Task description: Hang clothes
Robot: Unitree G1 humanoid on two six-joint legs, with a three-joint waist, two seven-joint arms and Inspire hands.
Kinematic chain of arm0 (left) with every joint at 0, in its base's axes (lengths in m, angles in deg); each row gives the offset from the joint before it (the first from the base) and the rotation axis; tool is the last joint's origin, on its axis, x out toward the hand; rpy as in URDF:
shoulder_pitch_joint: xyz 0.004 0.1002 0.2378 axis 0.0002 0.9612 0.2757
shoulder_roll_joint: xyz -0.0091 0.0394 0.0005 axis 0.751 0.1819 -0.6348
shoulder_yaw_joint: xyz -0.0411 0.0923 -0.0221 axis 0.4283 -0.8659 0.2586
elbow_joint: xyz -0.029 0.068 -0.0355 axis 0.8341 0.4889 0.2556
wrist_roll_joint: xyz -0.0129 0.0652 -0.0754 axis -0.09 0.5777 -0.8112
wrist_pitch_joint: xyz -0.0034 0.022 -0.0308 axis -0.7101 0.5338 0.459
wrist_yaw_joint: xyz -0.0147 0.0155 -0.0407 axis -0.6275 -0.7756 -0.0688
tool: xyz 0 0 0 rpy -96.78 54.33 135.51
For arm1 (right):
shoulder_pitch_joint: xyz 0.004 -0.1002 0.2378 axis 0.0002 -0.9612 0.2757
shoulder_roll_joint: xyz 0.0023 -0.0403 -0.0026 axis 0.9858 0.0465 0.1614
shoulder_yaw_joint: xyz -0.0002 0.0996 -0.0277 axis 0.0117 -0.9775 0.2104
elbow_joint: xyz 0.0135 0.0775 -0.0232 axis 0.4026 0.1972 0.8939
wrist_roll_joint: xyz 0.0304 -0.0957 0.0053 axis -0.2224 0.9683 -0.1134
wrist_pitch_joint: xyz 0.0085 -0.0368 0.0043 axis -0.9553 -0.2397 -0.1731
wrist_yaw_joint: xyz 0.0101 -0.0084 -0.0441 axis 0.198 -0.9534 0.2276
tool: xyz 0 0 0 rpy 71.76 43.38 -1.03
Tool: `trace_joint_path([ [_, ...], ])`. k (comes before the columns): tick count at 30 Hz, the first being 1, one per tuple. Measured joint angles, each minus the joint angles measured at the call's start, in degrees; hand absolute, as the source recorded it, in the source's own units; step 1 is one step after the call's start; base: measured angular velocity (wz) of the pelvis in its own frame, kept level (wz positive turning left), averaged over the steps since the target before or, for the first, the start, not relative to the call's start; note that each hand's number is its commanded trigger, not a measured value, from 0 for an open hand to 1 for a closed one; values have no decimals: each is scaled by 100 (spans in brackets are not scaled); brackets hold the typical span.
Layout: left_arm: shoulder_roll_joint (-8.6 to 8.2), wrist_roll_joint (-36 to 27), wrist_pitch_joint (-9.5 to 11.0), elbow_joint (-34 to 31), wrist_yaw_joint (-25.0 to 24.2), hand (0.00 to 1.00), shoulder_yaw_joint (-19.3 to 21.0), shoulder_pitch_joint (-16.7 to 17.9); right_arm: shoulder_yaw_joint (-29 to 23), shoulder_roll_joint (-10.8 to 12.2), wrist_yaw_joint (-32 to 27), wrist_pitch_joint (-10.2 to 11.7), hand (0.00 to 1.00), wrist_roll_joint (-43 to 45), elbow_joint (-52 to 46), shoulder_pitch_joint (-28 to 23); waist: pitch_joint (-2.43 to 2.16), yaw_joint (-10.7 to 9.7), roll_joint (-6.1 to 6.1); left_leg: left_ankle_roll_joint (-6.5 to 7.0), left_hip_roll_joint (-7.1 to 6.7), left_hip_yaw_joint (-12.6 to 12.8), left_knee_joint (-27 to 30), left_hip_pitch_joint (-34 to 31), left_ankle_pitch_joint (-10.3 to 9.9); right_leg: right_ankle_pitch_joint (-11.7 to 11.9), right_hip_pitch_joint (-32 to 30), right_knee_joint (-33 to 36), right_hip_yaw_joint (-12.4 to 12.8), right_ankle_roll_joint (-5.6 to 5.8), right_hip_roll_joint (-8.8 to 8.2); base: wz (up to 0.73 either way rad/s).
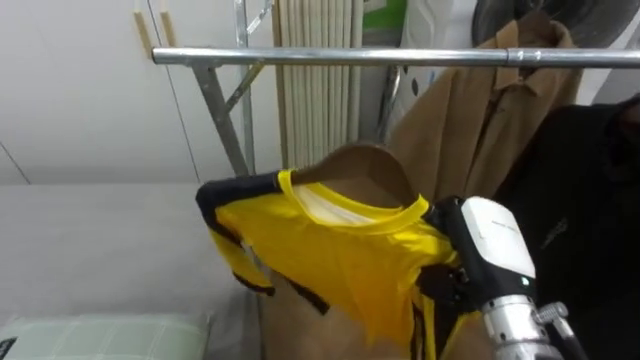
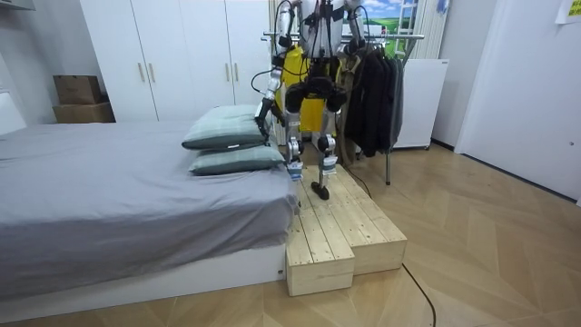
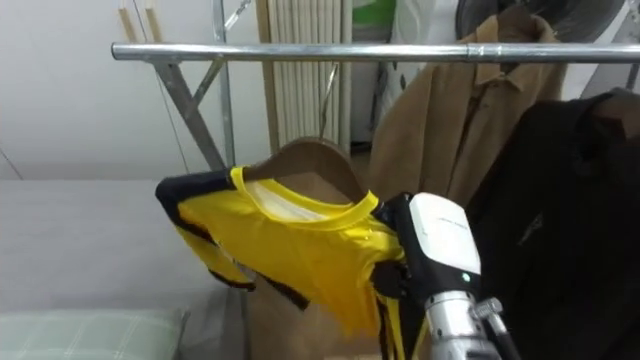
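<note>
Item: yellow shirt [image 1: 340,250] with black trim, collar sitting on a brown hanger [image 1: 362,168].
Location of item: in the air below the rail [image 1: 400,58], not touching it, left of the brown coat [image 1: 470,130] that is already hung.
Right hand [image 1: 492,238]: raised at the shirt's right shoulder and pressed into the cloth. The shirt appears to be carried from this side, but how the hand is closed, and on what, cannot be told.
Left hand [image 2: 262,125]: low at the robot's side near the pillows [image 2: 227,136]; open.
Stance: on a wooden platform [image 2: 340,227] beside the bed [image 2: 109,191], facing the rack.
Stage (judged): hanger not yet on the rail; lift and hooking remain.
Risk 1: the hanger tilts, its right end lower, so the shirt could slide off that side, likely because it is supported from one end alone.
Risk 2: the hanger's hook cannot be made out, so a blind lift could knock the rail from below instead of catching it.
Risk 3: the black garment [image 1: 590,200] and the coat crowd the right side, so the forearm or hanger could snag them and drag them along the rail.
Risk 4: a dropped shirt would probably fall between bed and rack, out of easy reach.
</note>
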Motion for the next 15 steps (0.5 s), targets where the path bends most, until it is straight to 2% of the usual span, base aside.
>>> trace_joint_path([
  [1, 0, 0, 0, 10, 0, 0, 9, 4, -1, 6, 1, 0, 100, 1, 0, 1, 0, 36, 0, 32, -13, -23, -75, 22, 29, 71, 26, -113, 75, -10, 23, -51],
  [2, -2, 0, 0, 54, -2, 0, 42, 7, -5, 12, 1, 2, 100, 10, 0, -1, -5, 107, -10, 16, -7, 55, -111, 37, 65, 244, -6, -187, 17, -27, -3, -61],
  [3, -8, -1, 0, 76, -6, 0, 56, 43, -9, 12, 1, 2, 100, 15, 1, -31, -14, 146, -35, -16, 3, 228, -55, 64, -14, 411, -89, -110, -218, -29, -94, -55],
  [4, -13, -5, 0, 127, -8, 0, 57, 46, -8, 13, 1, 2, 100, 13, 1, -41, -6, 142, -47, -46, -3, 273, -17, 82, -57, 490, -108, -60, -287, -17, -134, -43],
  [5, -23, -59, 0, 256, -10, 0, 56, 45, -4, 18, 1, 2, 100, -8, 1, -73, -5, 133, -42, -46, -47, 337, 35, 137, -163, 585, -101, 18, -241, -17, -116, -34],
  [7, -20, -134, 0, 327, -11, 0, 81, 44, -4, 22, 1, 2, 100, -86, 1, -88, -6, 132, -41, -40, -3, 396, 60, 141, -202, 615, -72, -62, -98, -26, -42, -34],
  [9, -21, -148, 1, 371, -11, 0, 260, 46, -12, 19, 1, 1, 100, -85, 4, -94, -7, 150, -55, -83, 39, 443, 76, 149, -230, 694, -47, -72, -77, -141, -23, -20],
  [15, -21, -147, 3, 376, -11, 0, 413, 49, -15, -15, 1, 7, 100, -40, -8, -91, -8, 161, -65, -89, 24, 447, -123, 221, -234, 631, -70, -85, 45, -237, 89, -8],
])
